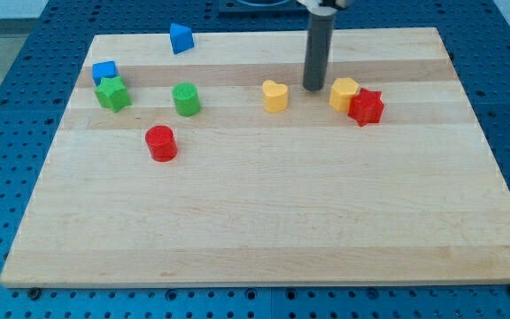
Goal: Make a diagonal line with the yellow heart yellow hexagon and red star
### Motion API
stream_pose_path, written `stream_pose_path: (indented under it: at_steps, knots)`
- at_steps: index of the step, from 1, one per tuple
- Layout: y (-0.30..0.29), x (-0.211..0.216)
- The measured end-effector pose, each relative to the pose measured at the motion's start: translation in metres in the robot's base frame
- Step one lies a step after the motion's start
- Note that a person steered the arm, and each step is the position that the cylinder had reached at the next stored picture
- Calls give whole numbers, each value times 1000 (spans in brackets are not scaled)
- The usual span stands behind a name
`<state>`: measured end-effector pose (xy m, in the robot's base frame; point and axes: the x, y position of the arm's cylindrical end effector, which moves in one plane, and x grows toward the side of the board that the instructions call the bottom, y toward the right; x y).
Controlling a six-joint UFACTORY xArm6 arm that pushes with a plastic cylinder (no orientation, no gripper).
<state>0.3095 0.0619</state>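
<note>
The yellow heart [275, 96] lies on the wooden board [264, 213] a little above the middle. The yellow hexagon [344, 93] lies to its right, and the red star [366, 107] touches the hexagon's lower right side. My tip [313, 88] stands on the board between the heart and the hexagon, slightly toward the view's top, closer to the hexagon and touching neither.
A red cylinder [160, 143] and a green cylinder [186, 99] lie left of the middle. A green star [112, 93] and a blue cube [104, 72] sit at the far left. A blue triangular block [181, 38] lies near the top edge.
</note>
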Motion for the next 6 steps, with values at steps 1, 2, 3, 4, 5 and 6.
stream_pose_path:
  at_steps: [1, 2, 3, 4, 5, 6]
  knots:
    - [-31, -15]
    - [-91, -14]
    - [-83, 55]
    - [1, 49]
    - [-26, 15]
    - [-13, 0]
